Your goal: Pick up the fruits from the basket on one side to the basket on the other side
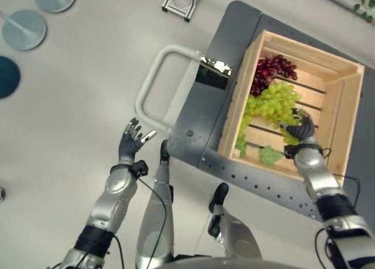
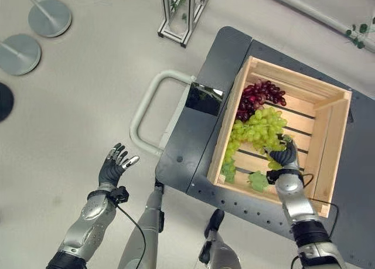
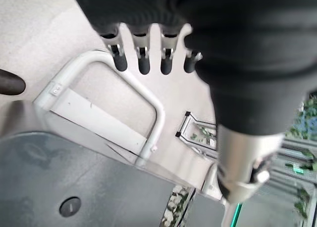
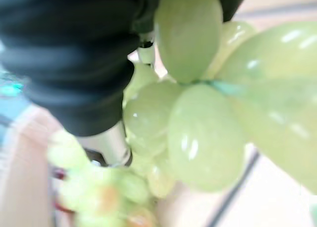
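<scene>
In the left eye view the right robot hand [image 1: 303, 128] sits inside the wooden crate [image 1: 345, 99], on the green grapes [image 1: 272, 105]; whether its fingers close round the bunch cannot be told. Red grapes [image 1: 272, 68] lie just beyond the green ones, farther from that hand. The left robot hand [image 1: 132, 139] hangs over the floor with fingers spread, beside the cart handle [image 1: 153, 81].

The right eye view shows the same layout, with a loose leaf [image 2: 256, 180] near the right wrist.

The left wrist view shows straight, relaxed fingers [image 3: 143, 59] above the cart handle, nothing held.

The right wrist view adds what the head views cannot: grapes pressed right against the hand's cover.

A weak hold could let the heavy, dangling bunch slip or shed berries on lifting.
</scene>
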You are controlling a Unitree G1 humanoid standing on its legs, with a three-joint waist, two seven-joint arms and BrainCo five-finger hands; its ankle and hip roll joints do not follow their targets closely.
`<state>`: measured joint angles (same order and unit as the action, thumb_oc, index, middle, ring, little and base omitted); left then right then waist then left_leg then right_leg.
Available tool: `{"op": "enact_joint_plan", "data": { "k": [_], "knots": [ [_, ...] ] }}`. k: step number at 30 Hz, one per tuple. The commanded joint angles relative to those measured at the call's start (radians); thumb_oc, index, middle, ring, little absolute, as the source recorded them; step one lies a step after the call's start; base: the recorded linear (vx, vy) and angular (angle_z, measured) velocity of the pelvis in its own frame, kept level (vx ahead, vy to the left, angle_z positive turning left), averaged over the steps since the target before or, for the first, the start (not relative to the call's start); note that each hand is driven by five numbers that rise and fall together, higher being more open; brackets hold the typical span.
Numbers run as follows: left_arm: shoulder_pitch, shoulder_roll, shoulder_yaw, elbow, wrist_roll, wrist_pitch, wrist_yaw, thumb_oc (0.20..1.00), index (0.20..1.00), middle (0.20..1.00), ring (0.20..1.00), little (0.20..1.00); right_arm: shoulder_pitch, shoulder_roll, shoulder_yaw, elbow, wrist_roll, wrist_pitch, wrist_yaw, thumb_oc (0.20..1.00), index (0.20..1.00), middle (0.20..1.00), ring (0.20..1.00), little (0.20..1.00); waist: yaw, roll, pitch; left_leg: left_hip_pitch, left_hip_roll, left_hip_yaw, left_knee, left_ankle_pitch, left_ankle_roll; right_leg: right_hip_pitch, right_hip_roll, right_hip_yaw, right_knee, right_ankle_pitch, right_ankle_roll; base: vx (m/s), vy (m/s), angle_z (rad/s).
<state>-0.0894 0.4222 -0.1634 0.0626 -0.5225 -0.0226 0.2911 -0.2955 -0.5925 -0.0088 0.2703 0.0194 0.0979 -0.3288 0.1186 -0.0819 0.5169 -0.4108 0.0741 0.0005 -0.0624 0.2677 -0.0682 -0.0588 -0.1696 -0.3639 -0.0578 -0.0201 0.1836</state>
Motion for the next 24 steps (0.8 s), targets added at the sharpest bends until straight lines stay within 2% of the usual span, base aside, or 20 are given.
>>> {"op": "enact_joint_plan", "data": {
  "k": [1,7,8,10,14,15,20,24],
  "knots": [
    [0.023,0.025,0.064,-0.038,0.078,-0.012,-0.045,1.000,1.000,1.000,1.000,1.000,-0.056,-0.075,-0.041,-0.029,-0.033,-0.049,0.037,0.200,0.200,0.200,0.200,0.200,-0.021,-0.066,-0.047,0.112,-0.041,0.027,0.004,-0.178,0.019,-0.144,-0.073,0.077,0.039,0.114,0.026,0.00,0.007,-0.05],
    [0.051,0.103,0.089,-0.057,0.179,0.013,-0.138,1.000,1.000,1.000,1.000,1.000,-0.071,-0.324,-0.041,-0.109,-0.065,-0.031,0.208,0.200,0.200,0.200,0.200,0.200,-0.039,-0.090,-0.118,0.167,-0.053,0.046,0.008,-0.207,0.026,-0.111,-0.089,0.089,0.046,0.112,0.037,0.01,0.009,-0.08],
    [0.050,0.102,0.090,-0.057,0.180,0.013,-0.139,1.000,1.000,1.000,1.000,1.000,-0.073,-0.325,-0.040,-0.108,-0.065,-0.031,0.209,0.200,0.200,0.200,0.200,0.200,-0.041,-0.090,-0.118,0.162,-0.054,0.046,0.009,-0.202,0.027,-0.115,-0.090,0.089,0.045,0.117,0.037,0.01,0.010,-0.06],
    [0.050,0.141,0.095,-0.075,0.221,0.019,-0.164,1.000,1.000,1.000,1.000,1.000,-0.112,-0.456,0.003,-0.139,-0.101,-0.019,0.284,0.200,0.200,0.200,0.200,0.200,-0.042,-0.098,-0.149,0.188,-0.054,0.049,0.009,-0.216,0.024,-0.097,-0.094,0.091,0.050,0.110,0.041,0.03,-0.005,-0.05],
    [0.027,0.201,0.079,-0.101,0.271,0.023,-0.198,1.000,1.000,1.000,1.000,1.000,-0.220,-0.586,0.112,-0.147,-0.091,-0.010,0.356,0.200,0.200,0.200,0.200,0.200,-0.043,-0.107,-0.186,0.206,-0.058,0.055,0.015,-0.219,0.024,-0.082,-0.102,0.093,0.053,0.115,0.046,0.03,-0.007,-0.12],
    [0.013,0.222,0.067,-0.110,0.274,0.023,-0.206,1.000,1.000,1.000,1.000,1.000,-0.281,-0.627,0.172,-0.150,-0.088,-0.007,0.381,0.200,0.200,0.200,0.200,0.200,-0.044,-0.110,-0.206,0.217,-0.059,0.058,0.017,-0.223,0.023,-0.075,-0.103,0.096,0.055,0.113,0.048,0.02,-0.004,-0.07],
    [-0.018,0.229,0.050,-0.118,0.264,0.019,-0.210,1.000,1.000,1.000,1.000,1.000,-0.421,-0.660,0.296,-0.140,-0.057,-0.007,0.401,0.200,0.200,0.200,0.200,0.200,-0.050,-0.113,-0.238,0.229,-0.056,0.060,0.018,-0.227,0.021,-0.067,-0.106,0.097,0.060,0.113,0.050,0.00,-0.002,0.01],
    [-0.017,0.207,0.063,-0.121,0.255,0.016,-0.198,1.000,1.000,1.000,1.000,1.000,-0.419,-0.651,0.283,-0.140,-0.043,-0.010,0.394,0.200,0.200,0.200,0.200,0.200,-0.054,-0.113,-0.249,0.226,-0.054,0.060,0.021,-0.227,0.022,-0.070,-0.106,0.098,0.060,0.114,0.049,0.00,0.000,0.00]
  ]
}}
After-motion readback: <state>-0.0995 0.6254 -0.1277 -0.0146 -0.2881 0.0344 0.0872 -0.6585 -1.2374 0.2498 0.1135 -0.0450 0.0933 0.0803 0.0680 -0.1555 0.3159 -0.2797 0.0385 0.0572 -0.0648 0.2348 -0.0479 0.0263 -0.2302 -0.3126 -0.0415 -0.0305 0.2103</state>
